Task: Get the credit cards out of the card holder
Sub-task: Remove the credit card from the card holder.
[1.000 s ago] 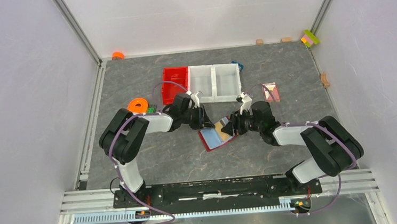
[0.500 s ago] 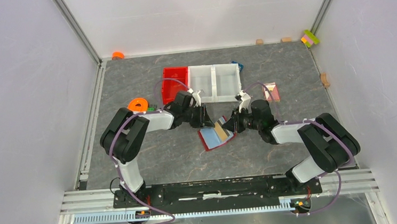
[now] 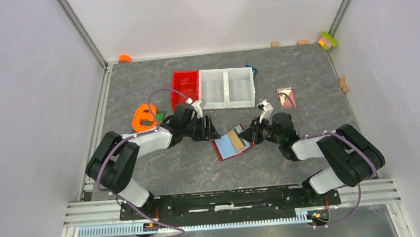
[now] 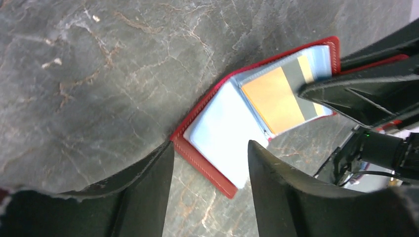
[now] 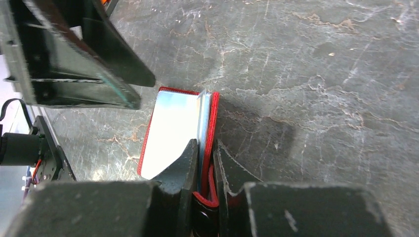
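Dark red folding card holder (image 4: 217, 133) open, tan-orange card (image 4: 274, 98) showing — my right end effector (image 5: 205, 148) pinches its edge, left end effector (image 4: 210, 148) spread beside it.

card holder (image 4: 222, 133): dark red cover and edging, pale blue lining inside
tan-orange card (image 4: 271, 100): tan-orange face, crossed by a dark grey band with a pale yellow strip
table (image 3: 300, 72): dark grey, marbled with pale veins
far bin (image 3: 185, 86): bright red
double bin (image 3: 228, 87), right of the red one: white
patterned card (image 3: 286, 98), right side: pink and white with dark red
flat piece (image 3: 144, 117), left side: orange
small ring (image 3: 125, 58), far left corner: orange
blocks (image 3: 328, 40), far right corner: yellow, pink, green
left gripper (image 4: 210, 148): black
right gripper (image 5: 206, 148): black
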